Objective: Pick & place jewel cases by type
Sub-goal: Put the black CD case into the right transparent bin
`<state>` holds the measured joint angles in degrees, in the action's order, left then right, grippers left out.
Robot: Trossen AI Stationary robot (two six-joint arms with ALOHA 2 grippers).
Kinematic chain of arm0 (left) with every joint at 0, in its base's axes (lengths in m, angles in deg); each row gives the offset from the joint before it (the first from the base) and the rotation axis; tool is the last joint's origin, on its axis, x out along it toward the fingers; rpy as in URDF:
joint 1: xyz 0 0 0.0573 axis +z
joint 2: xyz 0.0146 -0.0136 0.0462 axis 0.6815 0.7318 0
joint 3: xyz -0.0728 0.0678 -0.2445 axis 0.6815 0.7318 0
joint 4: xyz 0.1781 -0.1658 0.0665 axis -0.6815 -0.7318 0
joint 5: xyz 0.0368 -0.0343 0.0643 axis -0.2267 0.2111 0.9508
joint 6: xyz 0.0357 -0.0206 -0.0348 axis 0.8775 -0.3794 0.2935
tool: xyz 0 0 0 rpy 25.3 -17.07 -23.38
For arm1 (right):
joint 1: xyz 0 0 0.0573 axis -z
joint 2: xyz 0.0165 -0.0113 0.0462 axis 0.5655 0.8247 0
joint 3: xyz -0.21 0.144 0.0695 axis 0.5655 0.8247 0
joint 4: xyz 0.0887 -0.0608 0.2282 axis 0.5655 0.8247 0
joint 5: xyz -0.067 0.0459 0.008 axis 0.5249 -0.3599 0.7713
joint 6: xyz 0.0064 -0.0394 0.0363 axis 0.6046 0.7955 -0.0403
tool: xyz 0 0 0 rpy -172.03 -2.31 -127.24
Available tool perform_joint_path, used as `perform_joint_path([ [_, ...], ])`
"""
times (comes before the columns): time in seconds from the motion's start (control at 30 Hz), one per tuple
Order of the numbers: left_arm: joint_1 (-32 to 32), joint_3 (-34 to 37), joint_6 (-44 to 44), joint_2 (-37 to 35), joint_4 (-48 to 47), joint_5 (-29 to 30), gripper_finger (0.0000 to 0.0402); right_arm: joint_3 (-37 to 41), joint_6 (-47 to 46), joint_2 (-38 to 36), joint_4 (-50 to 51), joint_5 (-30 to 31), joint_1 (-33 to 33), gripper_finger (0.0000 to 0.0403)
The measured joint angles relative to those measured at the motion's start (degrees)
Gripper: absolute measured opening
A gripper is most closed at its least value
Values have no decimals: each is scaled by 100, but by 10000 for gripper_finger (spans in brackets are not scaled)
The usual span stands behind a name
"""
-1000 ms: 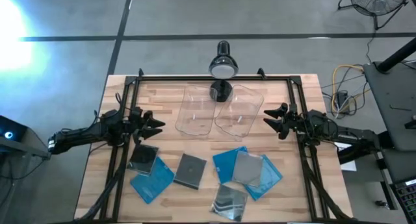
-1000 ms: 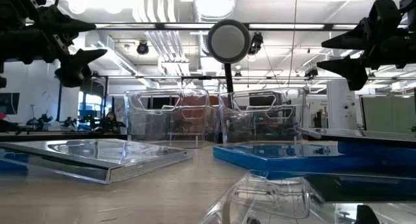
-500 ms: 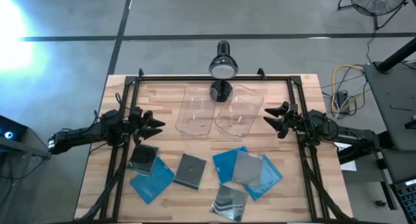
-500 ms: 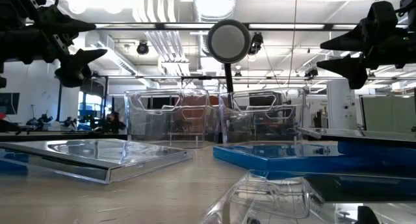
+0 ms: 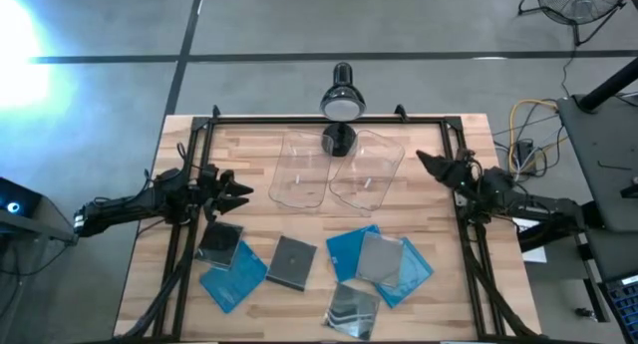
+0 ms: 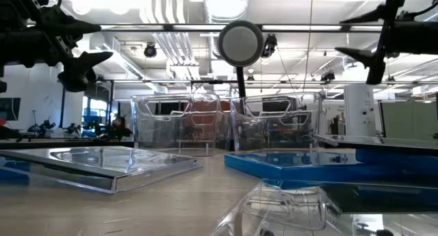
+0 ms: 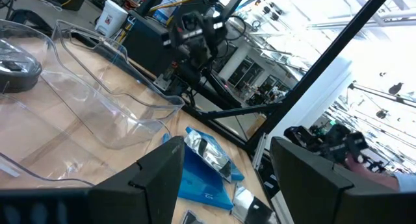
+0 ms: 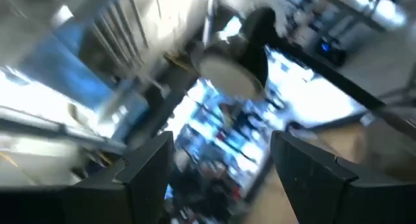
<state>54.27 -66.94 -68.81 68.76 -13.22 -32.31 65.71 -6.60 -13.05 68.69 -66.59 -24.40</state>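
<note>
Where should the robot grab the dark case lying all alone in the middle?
Probably by two opposite edges of the dark case, coming straight down from above. It lies flat on the table, thin and square, touching no other case, so open jaws could likely straddle it.

Bare desk [image 5: 249, 219] strip between clear bins [image 5: 339, 170] and jewel cases [image 5: 374, 259]: open passage. Lamp [image 5: 341, 97] stands near desk's far edge.
</note>
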Motion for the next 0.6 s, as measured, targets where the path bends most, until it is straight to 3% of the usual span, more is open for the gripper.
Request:
perform_joint_path([
  [0.17,0,0,-6,3,2,2,213,-2,-151,602,-943,-9,-51,259],
  [0.27,-1,0,-736,3,396,266,213,-36,-786,1253,-1557,16,-95,262],
  [0.43,2,1,-3067,3,1285,1752,213,-714,-936,2644,-1652,-56,-261,265],
  [0.5,4,0,-3102,3,1251,2450,213,-1040,-1002,3186,-1403,34,-264,264],
  [0.6,4,0,-2891,23,1146,3037,213,-1497,-1374,3835,-654,326,-241,258],
])
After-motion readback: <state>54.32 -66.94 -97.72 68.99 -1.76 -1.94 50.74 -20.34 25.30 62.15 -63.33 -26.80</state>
